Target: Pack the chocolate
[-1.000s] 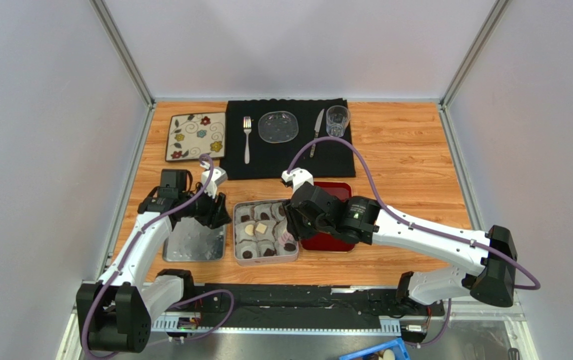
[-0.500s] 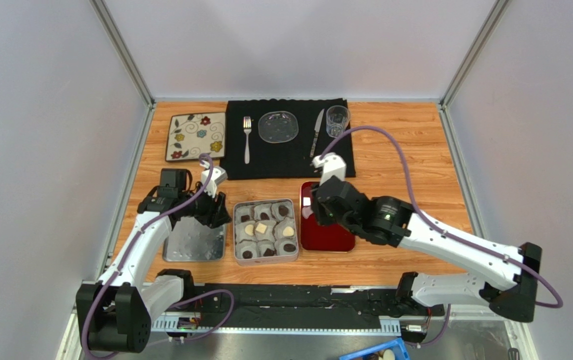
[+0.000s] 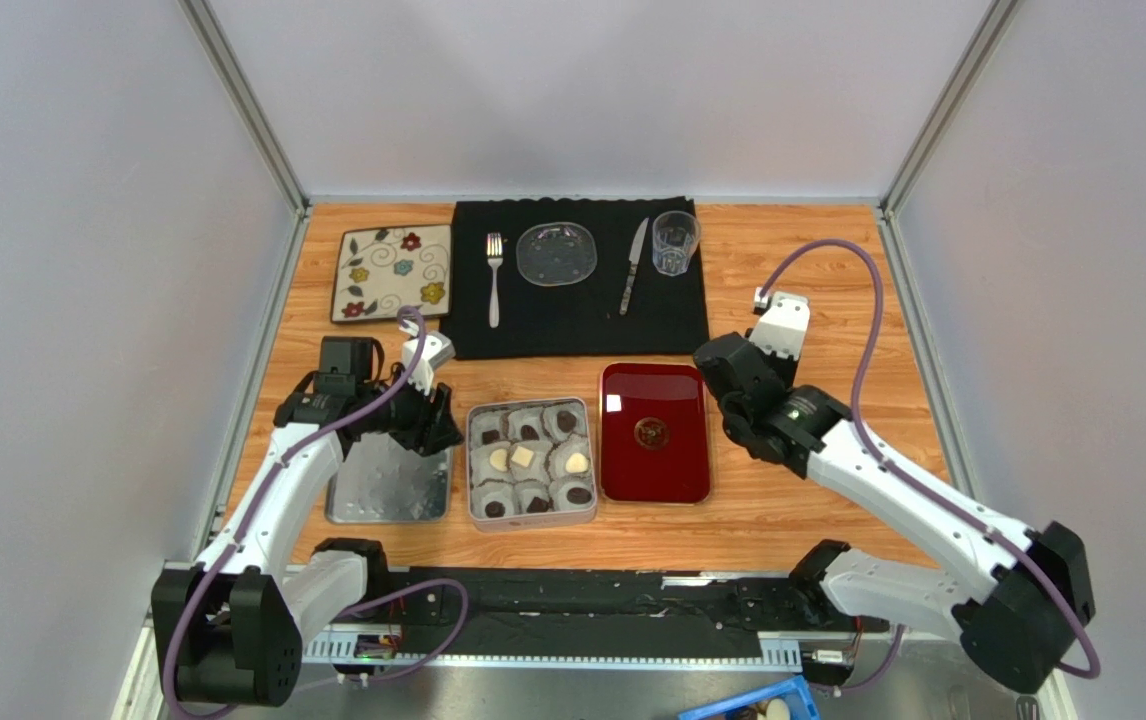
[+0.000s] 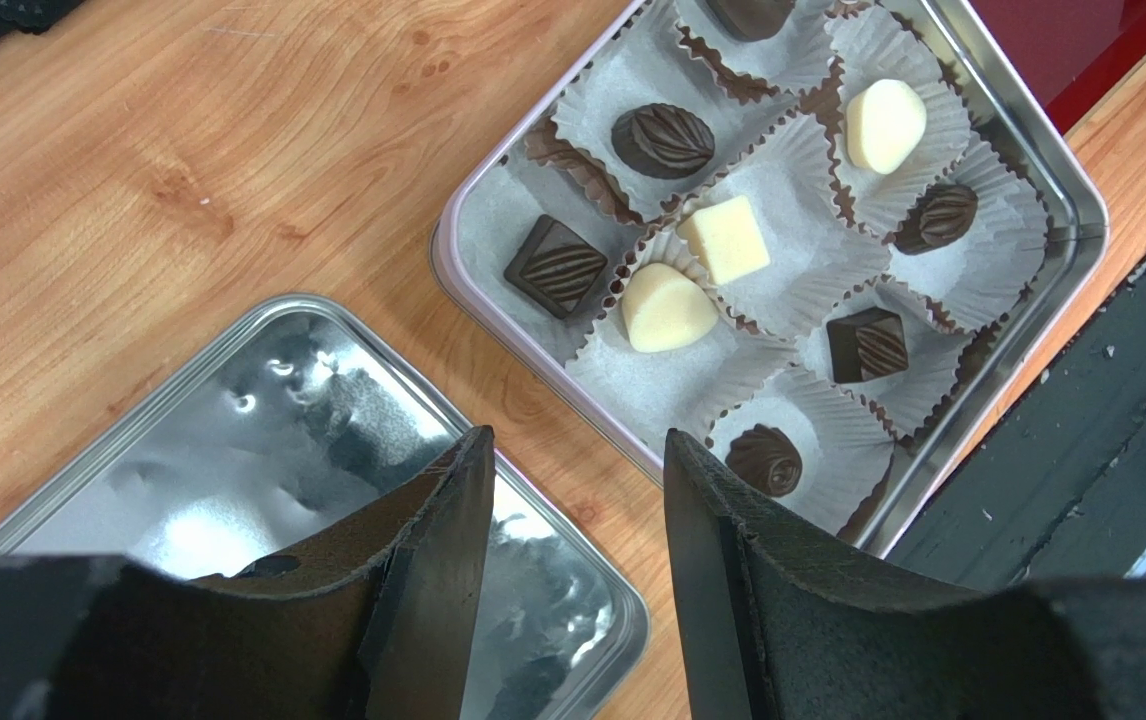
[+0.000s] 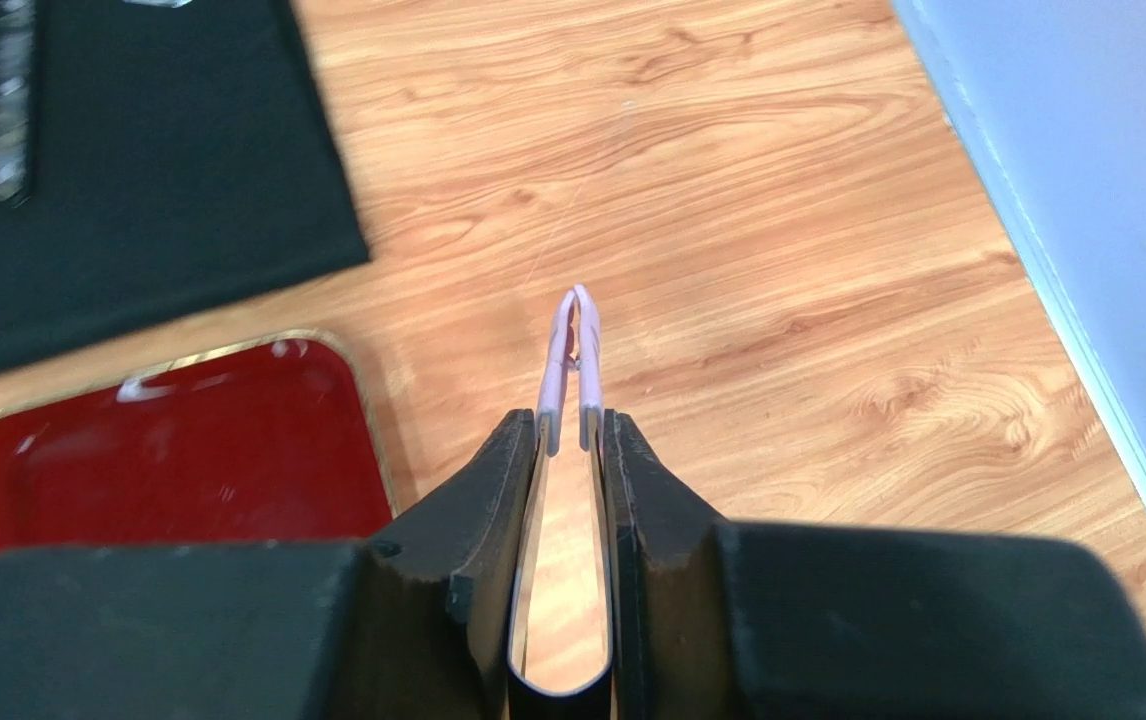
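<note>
Beside the glossy red rectangular tray (image 3: 677, 393), the right gripper (image 5: 570, 432) pinches pale lilac plastic tweezers (image 5: 570, 353), their tips together.
Held over the bare wooden table (image 5: 775, 225), the tool probably waits for another pick; one round gold-brown emblem marks the tray. Nine bite-size chocolates (image 4: 725, 237), ridged dark brown or smooth cream, sit in crinkled white paper cups (image 4: 639, 75) inside the rectangular silver tin (image 4: 1060, 165). Jaws spread, the left gripper (image 4: 576, 495) hovers over the shiny silver lid (image 4: 279, 435), likely ready to lift it.

No word, brand or number can be read. The dark chocolate pieces (image 4: 555, 264) bear moulded ridges only, the square plate (image 3: 391, 273) painted flowers. A blue item (image 3: 752, 702) at the near edge may carry marks, too small to tell.
</note>
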Controlling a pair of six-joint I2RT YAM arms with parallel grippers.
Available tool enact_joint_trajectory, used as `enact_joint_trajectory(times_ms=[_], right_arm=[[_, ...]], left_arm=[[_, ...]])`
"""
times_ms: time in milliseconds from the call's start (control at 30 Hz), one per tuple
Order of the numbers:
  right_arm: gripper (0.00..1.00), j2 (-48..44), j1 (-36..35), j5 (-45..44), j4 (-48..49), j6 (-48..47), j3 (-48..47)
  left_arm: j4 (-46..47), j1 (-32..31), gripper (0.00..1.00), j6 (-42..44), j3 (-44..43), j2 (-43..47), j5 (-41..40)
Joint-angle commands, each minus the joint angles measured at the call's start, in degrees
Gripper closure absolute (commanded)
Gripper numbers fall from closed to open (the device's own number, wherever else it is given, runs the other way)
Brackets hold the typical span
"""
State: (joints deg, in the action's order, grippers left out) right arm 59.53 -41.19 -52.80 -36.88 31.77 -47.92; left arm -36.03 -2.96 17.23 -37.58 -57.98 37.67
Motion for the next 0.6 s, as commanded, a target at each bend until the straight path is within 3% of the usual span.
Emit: enact_joint_trajectory(times_ms=[0, 167, 333, 433, 567], right_arm=[[0.94, 6.80, 1.11, -10.57, 5.95, 8.91, -0.50], [0.95, 15.26, 1.20, -10.84, -2.92, 22.00, -3.23], [0.94, 19.40, 0.94, -9.08, -4.17, 30.80, -1.39], [0.87, 18.87, 0.94, -7.07, -0.93, 30.90, 1.16], [0.70, 15.36, 0.94, -3.46, 4.00, 28.53, 5.46]], left_arm=[[-0.27, 0.24, 0.46, 1.31, -1.97, 1.11, 1.00], [-0.36, 0.24, 0.46, 2.01, -1.88, 1.46, 0.39], [-0.27, 0.24, 0.46, 2.19, -1.53, 1.20, 0.39], [-0.44, 0.24, 0.46, 2.45, -1.70, 1.46, 0.39], [-0.71, 0.24, 0.46, 2.72, -1.62, 1.72, 0.12]])
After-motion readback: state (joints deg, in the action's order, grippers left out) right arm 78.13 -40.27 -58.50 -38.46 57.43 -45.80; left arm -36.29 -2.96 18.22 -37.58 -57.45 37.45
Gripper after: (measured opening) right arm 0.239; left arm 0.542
